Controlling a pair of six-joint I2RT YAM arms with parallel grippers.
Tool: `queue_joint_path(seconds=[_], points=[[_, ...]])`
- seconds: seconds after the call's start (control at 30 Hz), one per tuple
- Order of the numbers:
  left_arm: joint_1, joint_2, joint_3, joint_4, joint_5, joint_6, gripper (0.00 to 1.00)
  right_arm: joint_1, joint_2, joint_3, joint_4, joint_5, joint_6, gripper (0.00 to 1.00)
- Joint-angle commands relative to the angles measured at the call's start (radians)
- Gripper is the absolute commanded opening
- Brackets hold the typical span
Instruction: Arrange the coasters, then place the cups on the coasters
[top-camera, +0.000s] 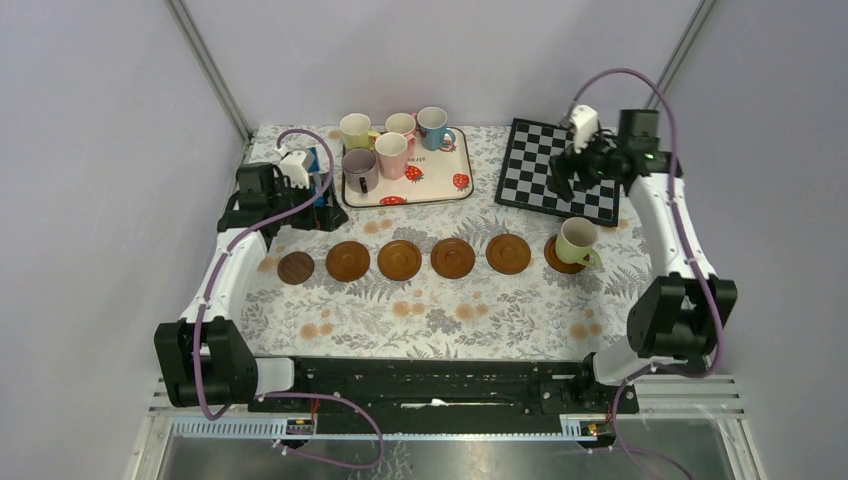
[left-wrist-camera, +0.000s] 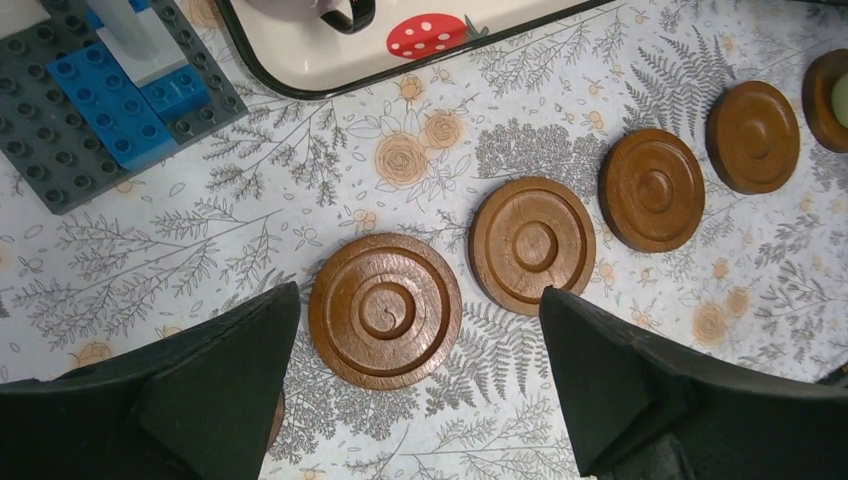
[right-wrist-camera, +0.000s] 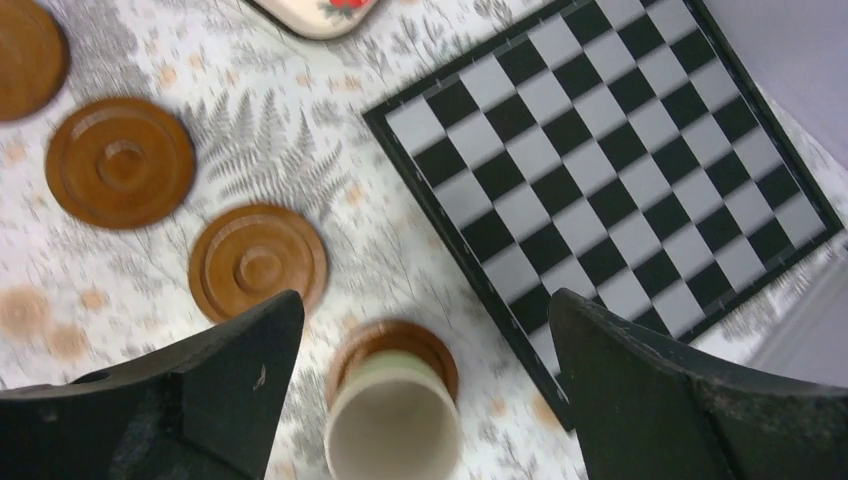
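Note:
Six brown coasters lie in a row across the table, from the small dark one (top-camera: 296, 267) to the right-hand one (top-camera: 556, 262). A green cup (top-camera: 576, 240) stands on that right-hand coaster (right-wrist-camera: 395, 340). The other cups, among them yellow-green (top-camera: 355, 130), light blue (top-camera: 432, 126) and mauve-grey (top-camera: 360, 168), stand on the tray (top-camera: 440, 168). My left gripper (left-wrist-camera: 418, 295) hangs open above a coaster (left-wrist-camera: 385, 310) near the row's left end. My right gripper (right-wrist-camera: 425, 297) is open above and behind the green cup (right-wrist-camera: 392, 425), holding nothing.
A black-and-white chessboard (top-camera: 560, 170) lies at the back right, under the right wrist. A grey plate with blue bricks (left-wrist-camera: 90, 110) sits at the back left beside the strawberry-printed tray (left-wrist-camera: 300, 50). The right wrist view is blurred.

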Motion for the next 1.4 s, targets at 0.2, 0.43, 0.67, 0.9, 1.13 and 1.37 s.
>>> queue_joint_path(seconds=[0.2,0.43,0.67,0.9,1.13,1.37], points=[[-0.189,0.084,0.082,0.185,-0.253,-0.015,0.99,0.317,0.278,0.179,0.219,0.276,0.338,0.88],[-0.264,0.234,0.157,0.204,-0.109,0.163,0.99,0.447,0.542,0.323,0.268,0.378,0.371,0.82],[-0.314,0.447,0.311,0.191,-0.045,0.31,0.87,0.5,0.718,0.453,0.314,0.378,0.449,0.74],[-0.353,0.598,0.389,0.304,-0.149,0.312,0.73,0.523,0.839,0.563,0.345,0.4,0.49,0.65],[-0.368,0.713,0.445,0.325,-0.159,0.374,0.67,0.524,0.942,0.658,0.307,0.397,0.522,0.52],[-0.384,0.795,0.49,0.374,-0.243,0.378,0.55,0.525,0.988,0.689,0.258,0.399,0.517,0.42]])
